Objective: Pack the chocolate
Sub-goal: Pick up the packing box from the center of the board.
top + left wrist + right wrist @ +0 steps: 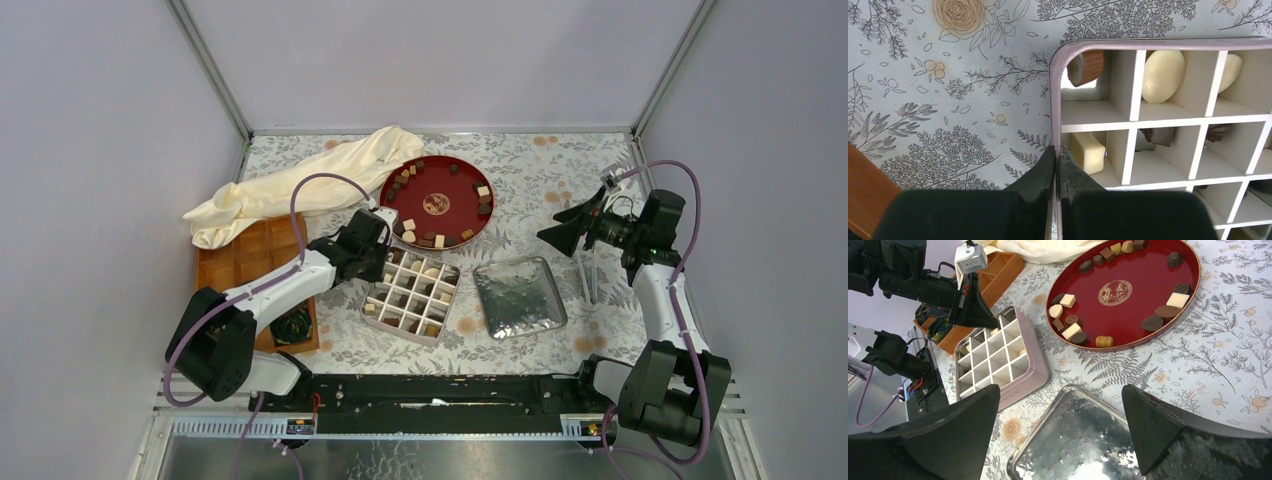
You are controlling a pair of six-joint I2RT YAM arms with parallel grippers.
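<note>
so, left jaws: pinched shut on the side wall of the divided box (1148, 44)
right jaws: wide open, empty, behind the foil tray (1073, 440)
chocolate (1066, 300): mostly loose on the red tray (1148, 270), many in cells
bearing: red tray just beyond box; left arm nearer

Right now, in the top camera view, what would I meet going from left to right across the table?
wooden tray → divided box → silver tray → right gripper. The cloth and the red tray overlap these, so I leave them out.
</note>
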